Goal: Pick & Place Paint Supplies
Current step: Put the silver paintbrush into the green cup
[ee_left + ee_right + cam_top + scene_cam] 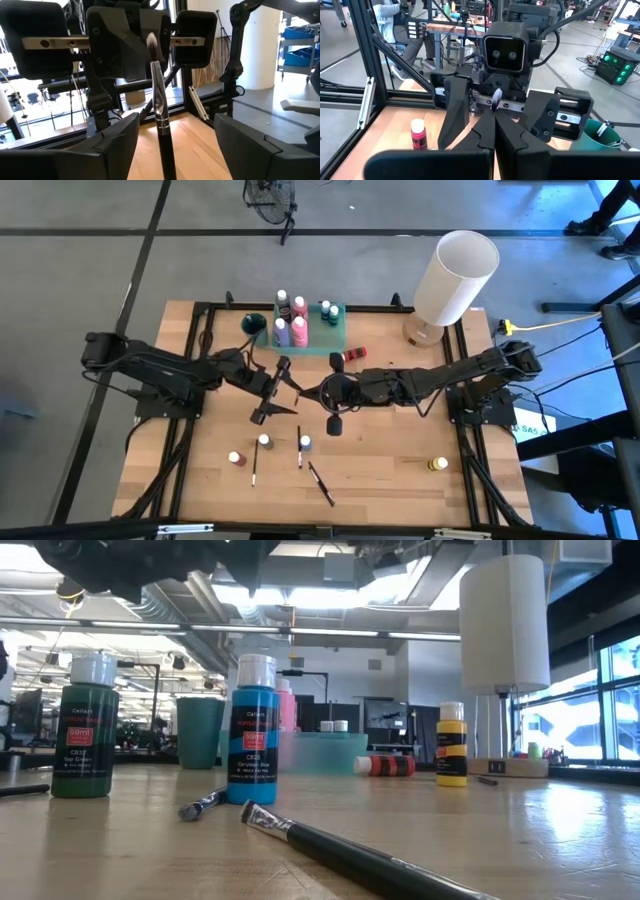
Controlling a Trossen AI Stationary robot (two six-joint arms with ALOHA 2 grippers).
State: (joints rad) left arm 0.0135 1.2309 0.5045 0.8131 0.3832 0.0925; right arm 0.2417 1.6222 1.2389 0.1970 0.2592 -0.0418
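Observation:
A thin dark paintbrush (163, 130) hangs above the middle of the table, and my right gripper (308, 393) is shut on it. Its handle hangs down, crosswise to my left gripper (277, 390). That gripper is open, with one finger on either side of the handle and apart from it. On the near half of the table stand a red bottle (236, 459), a green one (264, 442), a blue one (305, 443) and a yellow one (438, 465). Three brushes (321, 483) lie flat among them. A red bottle (352, 357) lies on its side near the tray. My right gripper pinches the paintbrush near its bristle end (151, 47) between its two shut fingers (487, 131). The pale bristle tip (496, 97) shows just past the fingertips. The fingers come in about level from the table's right. The brush is lifted clear of the table and stands about upright, across the fingers' line.
A translucent green tray (338, 340) with several bottles stands at the far middle, with a dark green cup (254, 323) on its left. A big white lamp (455, 275) stands at the far right. A black frame rims the table. A person sits beyond the table (385, 20).

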